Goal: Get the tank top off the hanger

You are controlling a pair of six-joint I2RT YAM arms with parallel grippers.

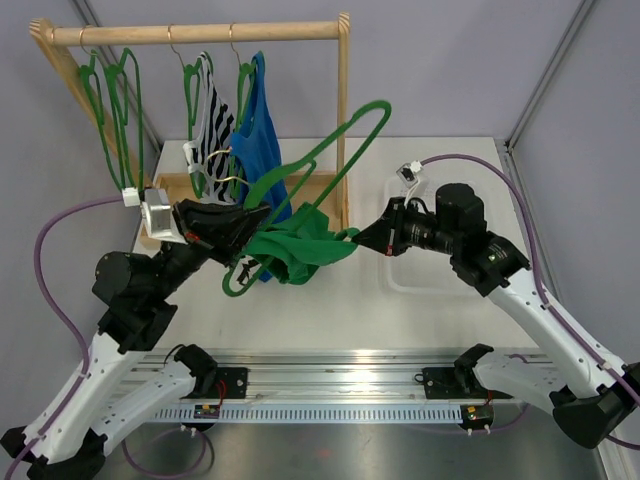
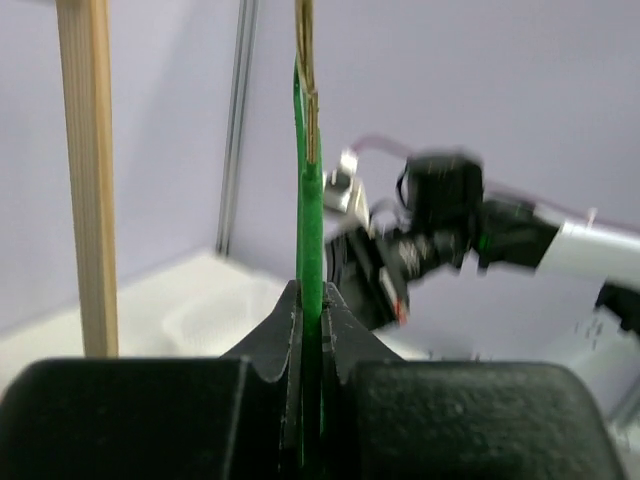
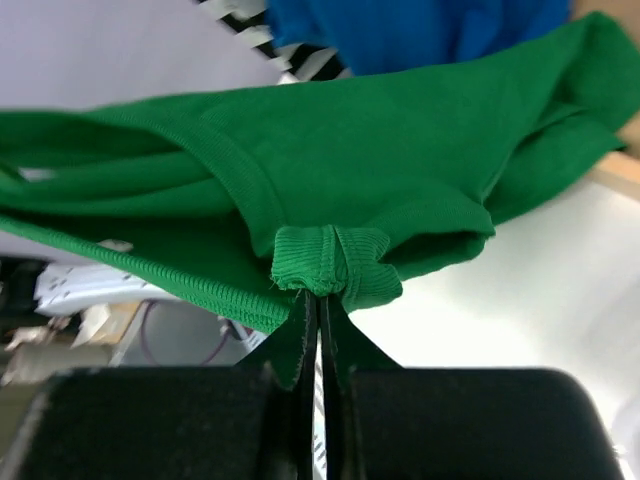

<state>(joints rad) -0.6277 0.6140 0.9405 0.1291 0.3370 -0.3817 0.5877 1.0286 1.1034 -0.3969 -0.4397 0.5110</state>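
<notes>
A green hanger is held slanted above the table, its hook to the left. My left gripper is shut on the hanger's neck. In the left wrist view the green bar rises straight up out of my shut left gripper. A green tank top hangs bunched round the hanger's lower end. My right gripper pinches the top's right edge. The right wrist view shows my right gripper shut on a ribbed strap fold of the tank top.
A wooden rack stands at the back left. It carries empty green hangers, a striped top and a blue top. Its right post is close behind the held hanger. A clear tray lies under the right arm.
</notes>
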